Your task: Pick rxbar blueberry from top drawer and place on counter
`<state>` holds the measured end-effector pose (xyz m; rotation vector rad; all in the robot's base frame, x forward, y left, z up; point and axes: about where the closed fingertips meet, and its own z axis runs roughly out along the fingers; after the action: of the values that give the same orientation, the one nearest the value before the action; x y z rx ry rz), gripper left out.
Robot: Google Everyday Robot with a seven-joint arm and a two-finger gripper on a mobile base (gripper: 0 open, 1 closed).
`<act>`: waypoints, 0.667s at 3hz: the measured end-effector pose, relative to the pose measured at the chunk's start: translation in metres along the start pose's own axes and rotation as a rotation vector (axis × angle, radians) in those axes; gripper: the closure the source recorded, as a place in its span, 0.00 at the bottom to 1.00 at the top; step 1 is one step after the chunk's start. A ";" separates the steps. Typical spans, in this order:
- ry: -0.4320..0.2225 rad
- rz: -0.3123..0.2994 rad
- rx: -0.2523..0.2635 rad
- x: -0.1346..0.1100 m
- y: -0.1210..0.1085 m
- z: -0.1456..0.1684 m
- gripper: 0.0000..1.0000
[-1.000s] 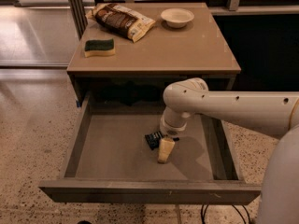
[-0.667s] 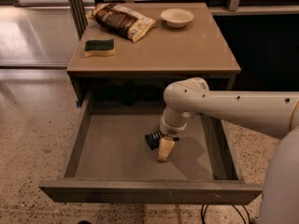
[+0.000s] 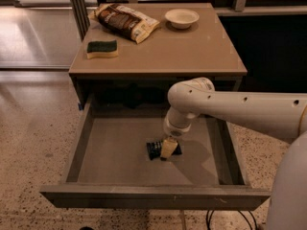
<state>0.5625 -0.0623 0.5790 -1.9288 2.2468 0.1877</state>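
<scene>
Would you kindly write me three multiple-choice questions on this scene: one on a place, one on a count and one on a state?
1. Where does the rxbar blueberry lie?
A) on the counter
B) in the top drawer
C) in the bowl

2. How many things sit on the counter?
A) one
B) three
C) five

3. How is the top drawer?
A) pulled open
B) pushed shut
C) lifted out

Key:
1 B, the bar lies on the drawer bottom, under the gripper.
2 B, there are a snack bag, a sponge and the bowl.
3 A, its bare bottom shows in front of the counter.
</scene>
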 end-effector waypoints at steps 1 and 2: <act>0.000 0.000 0.000 0.000 0.000 0.000 1.00; 0.000 0.000 0.000 -0.002 0.000 -0.009 1.00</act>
<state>0.5625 -0.0623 0.5882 -1.9287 2.2468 0.1877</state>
